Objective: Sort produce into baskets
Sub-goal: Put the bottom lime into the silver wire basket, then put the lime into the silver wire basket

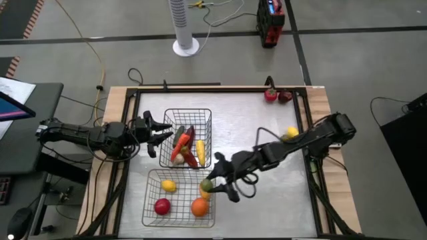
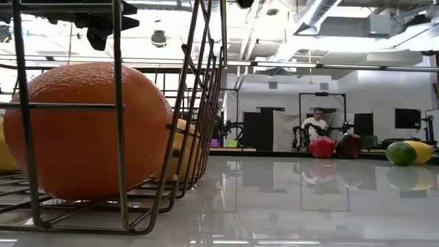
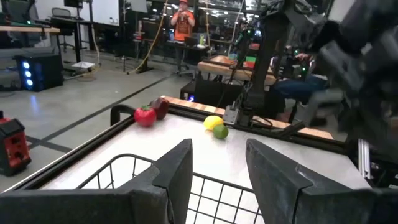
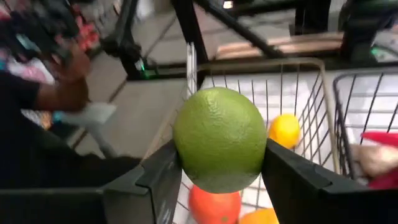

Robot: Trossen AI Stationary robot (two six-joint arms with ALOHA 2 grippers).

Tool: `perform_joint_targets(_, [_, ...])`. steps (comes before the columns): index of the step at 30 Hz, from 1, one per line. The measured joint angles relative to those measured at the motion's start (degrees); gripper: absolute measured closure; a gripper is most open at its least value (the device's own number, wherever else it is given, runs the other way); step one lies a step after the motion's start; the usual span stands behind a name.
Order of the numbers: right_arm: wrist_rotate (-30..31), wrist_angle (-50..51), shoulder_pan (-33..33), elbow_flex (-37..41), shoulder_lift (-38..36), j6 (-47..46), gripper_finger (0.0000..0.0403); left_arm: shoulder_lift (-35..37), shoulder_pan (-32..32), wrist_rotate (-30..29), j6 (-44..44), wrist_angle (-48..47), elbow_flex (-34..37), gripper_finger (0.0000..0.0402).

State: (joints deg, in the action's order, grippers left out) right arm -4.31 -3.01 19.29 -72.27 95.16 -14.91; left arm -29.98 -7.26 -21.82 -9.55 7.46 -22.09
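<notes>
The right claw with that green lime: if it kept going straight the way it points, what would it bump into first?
Probably the near basket: the right claw, shut on the lime, points over its rim, toward the orange and lemon inside. Depth is hard to judge.

Lime (image 4: 220, 138): green, finely dimpled skin, between the dark fingers of the right claw (image 4: 217, 171). Near basket (image 1: 150, 200): silver-grey wire mesh, containing an orange (image 1: 199, 207), a red round fruit (image 1: 162, 206) and a yellow lemon (image 1: 169, 186). Far basket (image 1: 208, 120): same silver-grey mesh, with red, orange and yellow elongated pieces. Counter (image 1: 253, 120): pale grey, glossy, light wood border. Left claw (image 1: 162, 133): black.
</notes>
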Motion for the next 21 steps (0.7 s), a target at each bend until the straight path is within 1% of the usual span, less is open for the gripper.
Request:
perform_joint_targets(2, [-1.4,0.8,-0.5,-1.8,2.8,0.2,0.0162,0.0,0.0,0.0,0.1,0.0,0.0,0.0264])
perform_joint_targets(6, [-8.7,7.2,-2.6,-6.5,6.5,0.2,0.0130,0.0,0.0,0.0,0.1,0.0,0.0,0.0264])
perform_joint_targets(8, [-9.9,13.2,-3.5,-9.1,7.3,0.1,0.0113,0.0,0.0,0.0,0.1,-0.1,0.0,0.0264])
perform_joint_targets(10, [-9.2,21.1,-4.3,-11.8,7.4,1.6,0.0099,0.0,0.0,0.0,0.1,-0.1,0.0,0.0264])
perform_joint_targets(13, [-1.8,35.2,-5.3,-13.1,6.0,3.2,0.0089,0.0,0.0,0.0,0.1,-0.1,0.0,0.0264])
perform_joint_targets(16, [9.8,51.0,-6.3,-12.1,3.5,3.8,0.0087,0.0,0.0,0.0,0.0,-0.2,0.0,0.0264])
perform_joint_targets(18, [17.5,60.7,-7.2,-9.6,1.7,1.9,0.0088,0.0,0.0,0.2,0.0,-0.3,0.0,0.0264])
perform_joint_targets(19, [19.8,65.1,-7.9,-7.9,0.9,0.6,0.0089,0.0,0.0,0.4,0.0,-0.3,0.0,0.0264])
perform_joint_targets(21, [21.6,71.1,-9.9,-3.6,-0.8,-1.7,0.0091,0.0,0.0,0.4,0.0,-0.3,0.0,0.0264])
